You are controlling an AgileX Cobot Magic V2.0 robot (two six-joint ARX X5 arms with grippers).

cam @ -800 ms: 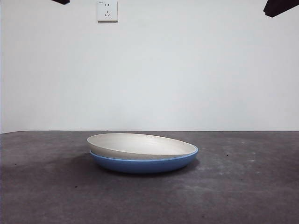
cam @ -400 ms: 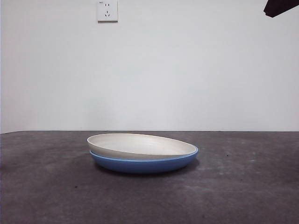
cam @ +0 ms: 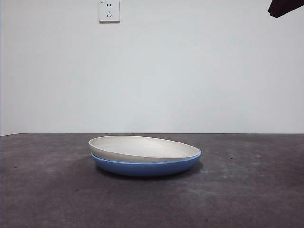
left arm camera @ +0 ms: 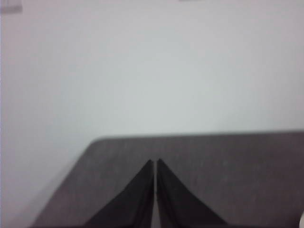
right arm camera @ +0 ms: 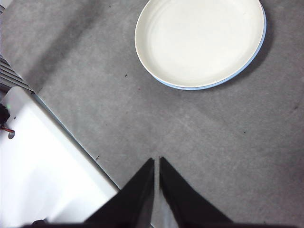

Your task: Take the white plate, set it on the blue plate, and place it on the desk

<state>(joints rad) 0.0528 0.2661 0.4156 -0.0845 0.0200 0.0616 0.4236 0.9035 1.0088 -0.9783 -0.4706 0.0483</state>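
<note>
The white plate (cam: 142,148) rests inside the blue plate (cam: 147,167), slightly tilted, at the middle of the desk (cam: 247,190). The right wrist view looks down on the white plate (right arm camera: 199,40), with only a thin arc of the blue plate (right arm camera: 259,45) showing along one side. My right gripper (right arm camera: 156,161) hangs high above bare desk, well away from the plates, jaws shut on nothing. Its arm shows only as a black tip (cam: 284,7) at the front view's top right corner. My left gripper (left arm camera: 155,162) is shut too, raised and facing the wall, with no plate near it.
A white wall (cam: 190,71) with a socket (cam: 109,10) stands behind the desk. In the right wrist view a white box-like surface (right arm camera: 42,175) sits beside the desk's edge.
A black arm tip at the front view's top left corner a second ago has gone out of view. The plates have not moved.
</note>
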